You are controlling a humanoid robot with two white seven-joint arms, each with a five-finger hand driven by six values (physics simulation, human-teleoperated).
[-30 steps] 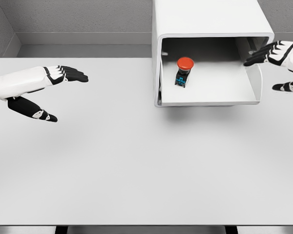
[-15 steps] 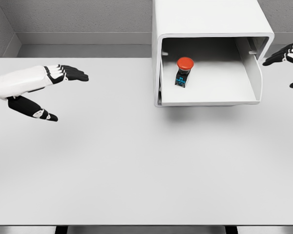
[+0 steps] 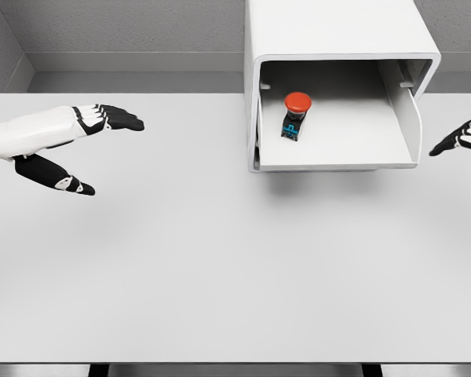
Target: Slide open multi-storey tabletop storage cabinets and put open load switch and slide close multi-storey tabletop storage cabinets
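The white storage cabinet stands at the back of the table, right of the middle, with its drawer slid out toward me. Inside the drawer lies the load switch, a red round button on a dark body with a blue mark. My right hand hovers at the right picture edge, level with the drawer's front right corner and apart from it, fingers spread and holding nothing. Far to the left, my left hand floats over the table, fingers stretched out and thumb hanging low, holding nothing.
The white table spreads wide in front of the cabinet. A grey wall runs behind it, and the table's front edge lies near the picture's bottom.
My right hand has drawn away from the drawer's right side, moving right and down toward the picture edge. The drawer, the switch and my left hand have stayed put.
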